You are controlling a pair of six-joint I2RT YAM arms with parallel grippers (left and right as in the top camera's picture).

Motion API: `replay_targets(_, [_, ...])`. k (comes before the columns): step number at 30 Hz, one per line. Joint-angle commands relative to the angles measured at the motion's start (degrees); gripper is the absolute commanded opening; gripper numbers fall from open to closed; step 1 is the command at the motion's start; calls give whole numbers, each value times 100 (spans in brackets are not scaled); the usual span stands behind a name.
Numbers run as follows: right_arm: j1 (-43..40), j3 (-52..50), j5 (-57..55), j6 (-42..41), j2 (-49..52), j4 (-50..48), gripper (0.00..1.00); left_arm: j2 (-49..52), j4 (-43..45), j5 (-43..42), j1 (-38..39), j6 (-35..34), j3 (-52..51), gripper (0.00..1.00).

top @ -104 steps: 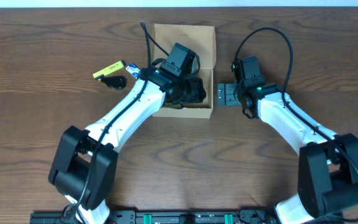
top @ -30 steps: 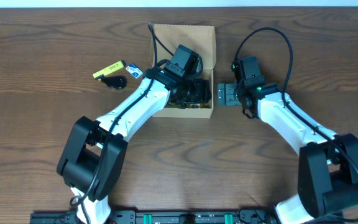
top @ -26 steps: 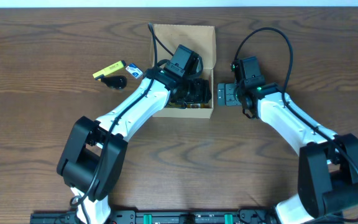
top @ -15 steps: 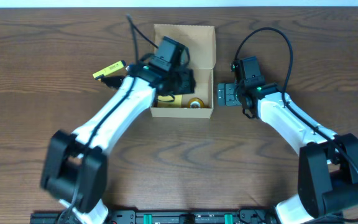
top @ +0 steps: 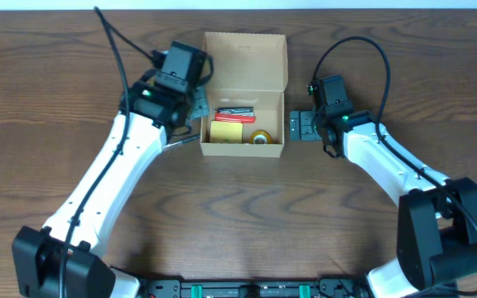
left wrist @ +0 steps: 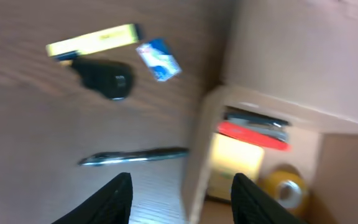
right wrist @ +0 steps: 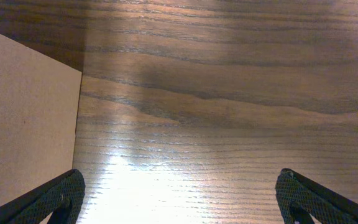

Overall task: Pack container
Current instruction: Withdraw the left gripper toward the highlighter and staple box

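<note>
The container [top: 244, 151] is a tan cardboard box with its lid flap [top: 244, 56] standing open at the back. Inside lie a red item [top: 234, 116], a yellow pad [top: 226, 132] and a roll of yellow tape [top: 261, 137]. My left gripper [top: 192, 105] hovers over the box's left wall, open and holding nothing. In the left wrist view that gripper [left wrist: 185, 208] straddles the wall [left wrist: 197, 168], with a silver pen [left wrist: 132, 157] on the table to its left. My right gripper [top: 299, 127] stands wide open and empty just right of the box.
Left of the box, the left wrist view shows a yellow highlighter [left wrist: 92, 40], a black oval object [left wrist: 104, 79] and a small blue packet [left wrist: 159, 60] on the wood. The right wrist view shows bare table [right wrist: 229, 124] and the box's side [right wrist: 23, 112].
My left arm has lifted out of the box and swung left, uncovering the contents. Its jaws have narrowed somewhat. The right arm has not moved.
</note>
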State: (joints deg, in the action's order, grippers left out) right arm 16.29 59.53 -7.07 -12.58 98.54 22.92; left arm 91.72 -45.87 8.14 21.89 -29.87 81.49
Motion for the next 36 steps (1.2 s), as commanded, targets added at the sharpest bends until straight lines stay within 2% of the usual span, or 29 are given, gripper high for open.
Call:
replay_targets(1, [-50, -9, 4, -66, 48, 7, 99, -22, -37, 302, -308, -374, 127, 51])
replay_targets(6, [-50, -9, 4, -66, 48, 7, 99, 195, 13, 457, -702, -966, 129, 48])
replay_targets(11, [-50, -9, 4, -66, 48, 7, 99, 734, 608, 448, -802, -1491, 129, 46])
replay_targets(20, [-50, -9, 4, -66, 48, 7, 99, 1589, 1303, 48, -796, -3254, 129, 42])
replay_targets(28, [-50, -9, 4, -66, 48, 7, 99, 2288, 3053, -525, -817, -3407, 129, 41])
replay_targets(31, [-50, -9, 4, -66, 48, 7, 99, 2579, 3386, -693, -839, -3644, 129, 40])
replay_targets(36, [-50, -9, 4, -66, 48, 7, 99, 2865, 3689, -667, -894, -3661, 131, 40])
